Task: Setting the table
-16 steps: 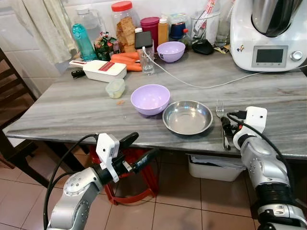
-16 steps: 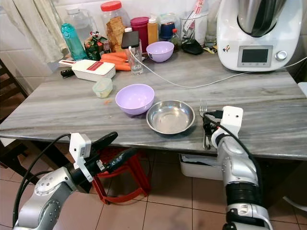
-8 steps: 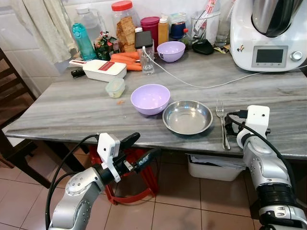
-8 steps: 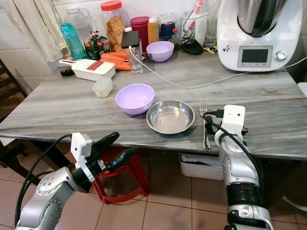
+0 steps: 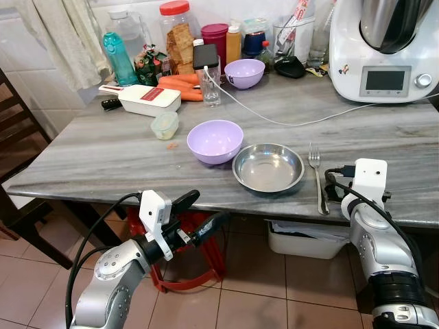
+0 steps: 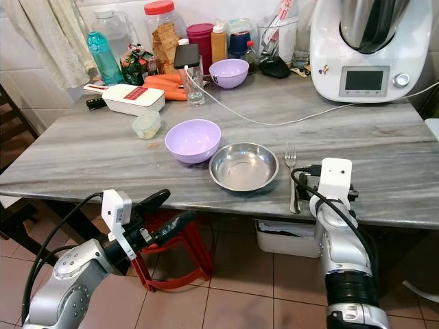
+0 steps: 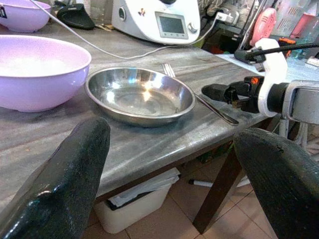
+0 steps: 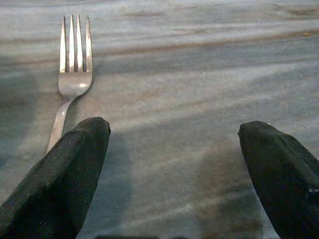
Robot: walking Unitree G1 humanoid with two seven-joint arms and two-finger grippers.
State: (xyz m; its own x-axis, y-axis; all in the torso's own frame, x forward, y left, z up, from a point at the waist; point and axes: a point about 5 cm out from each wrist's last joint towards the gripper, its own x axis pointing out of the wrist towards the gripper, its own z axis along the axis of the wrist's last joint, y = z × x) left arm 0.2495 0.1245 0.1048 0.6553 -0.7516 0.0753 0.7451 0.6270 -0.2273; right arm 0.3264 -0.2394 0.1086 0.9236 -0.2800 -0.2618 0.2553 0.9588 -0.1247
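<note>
Your fork point(image 5: 317, 177) lies flat on the worktop point(image 5: 103, 154) just right of the steel plate point(image 5: 268, 167), long axis front to back, tines away from you. Your right pincer point(image 8: 174, 164) is wide open and empty just right of the handle. The left pincer point(image 7: 169, 169), also open and empty, hangs just in front of the worktop edge, above its height, so the right arm seems nearer to the fork.

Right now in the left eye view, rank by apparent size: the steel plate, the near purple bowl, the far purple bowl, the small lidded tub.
1. Steel plate
2. Near purple bowl
3. Far purple bowl, though it sits farther from the camera, so its true size is unsure
4. Small lidded tub
</note>
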